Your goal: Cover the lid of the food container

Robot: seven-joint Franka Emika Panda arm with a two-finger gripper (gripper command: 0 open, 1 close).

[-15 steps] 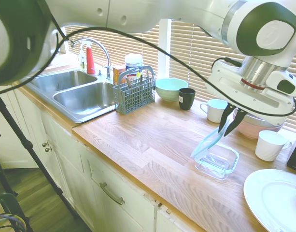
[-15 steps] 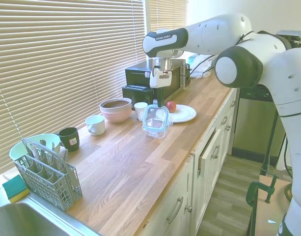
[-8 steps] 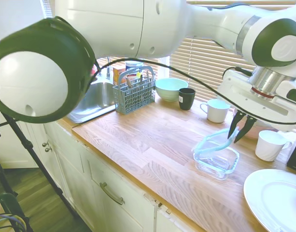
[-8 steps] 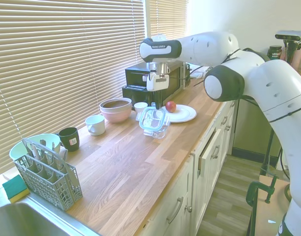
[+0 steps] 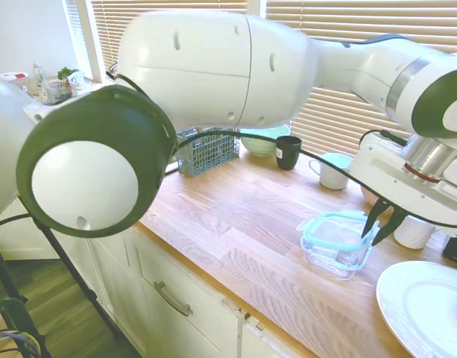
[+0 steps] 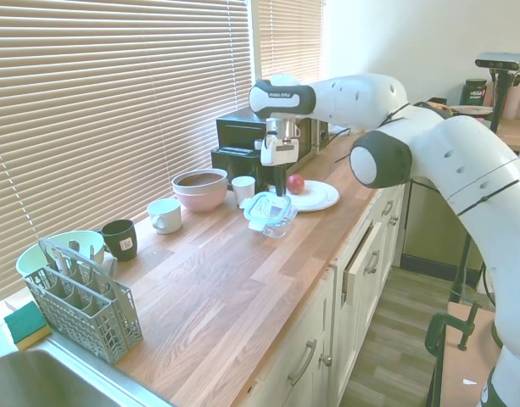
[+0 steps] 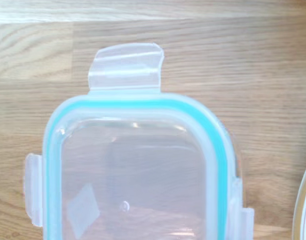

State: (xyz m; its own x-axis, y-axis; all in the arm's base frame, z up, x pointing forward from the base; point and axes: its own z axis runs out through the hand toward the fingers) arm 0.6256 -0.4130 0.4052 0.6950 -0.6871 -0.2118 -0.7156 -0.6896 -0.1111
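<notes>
The lid (image 5: pixel 336 227), tilted more steeply a second earlier, had come partway down over the container (image 5: pixel 334 255) on the worktop (image 5: pixel 235 216). The claw (image 5: pixel 385 221) still pinched its edge; lowering it fully looked next.

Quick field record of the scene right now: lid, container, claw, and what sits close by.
lid: still tilted over the dish, claw side raised, teal rim up
food container: on the wooden counter, under the lid
claw: at the lid's edge nearest the white cup, fingers close together; grip unclear
snap flaps: one sticks outward, not folded down
nearby: white plate, white cup
</notes>
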